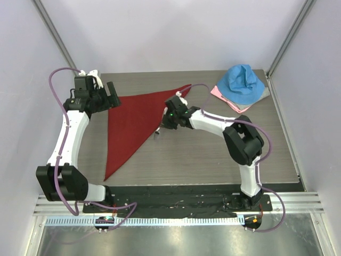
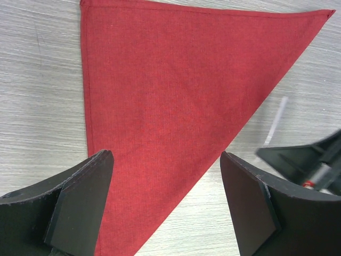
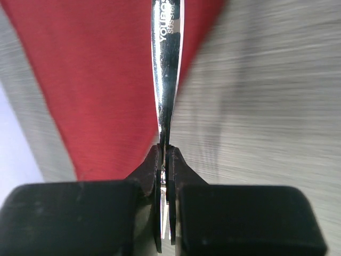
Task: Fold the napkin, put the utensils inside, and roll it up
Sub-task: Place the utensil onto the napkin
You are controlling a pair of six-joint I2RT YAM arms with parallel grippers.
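Now the napkin (image 1: pixel 130 125) lies as a flat, dark red triangle on the left half of the tabletop (image 1: pixel 213 160). Set the fork (image 3: pixel 166 80) well inside its long right edge before letting go. Your right gripper (image 3: pixel 165 160) pinches the fork tight. Your left gripper (image 2: pixel 166 162) hangs wide open and empty toward the far left corner.

The fork (image 3: pixel 166 80) carries stamped lettering along its handle: it appears to begin "YOUBC", with a smaller line beside it starting "SUS". The rest is cut off.
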